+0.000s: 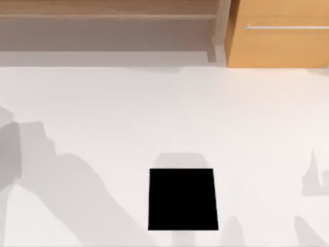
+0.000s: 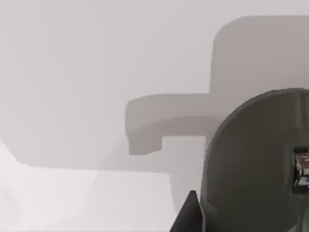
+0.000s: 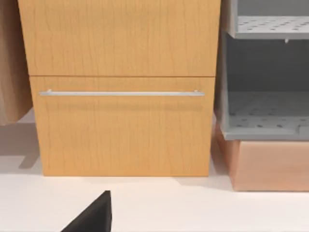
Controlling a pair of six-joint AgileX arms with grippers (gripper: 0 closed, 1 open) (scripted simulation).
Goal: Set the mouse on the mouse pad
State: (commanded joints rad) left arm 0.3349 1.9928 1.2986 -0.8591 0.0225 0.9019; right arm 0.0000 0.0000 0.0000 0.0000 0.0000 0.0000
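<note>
Nearest the top camera, at six o'clock, the mouse pad lies flat and bare on the white tabletop. Mouse: at the left gripper. Either hand's state: cannot tell. Judgement: bring the mouse to the pad. Wooden drawer cabinet stands at one o'clock.

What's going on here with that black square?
A robot with two arms is meant to set a mouse on that square, the pad. The pad lies flat near the front of the table, with nothing on it yet. A grey rounded shape close to the left wrist camera is probably the mouse, right by the left gripper over the white table. The right gripper faces a wooden cabinet.
</note>
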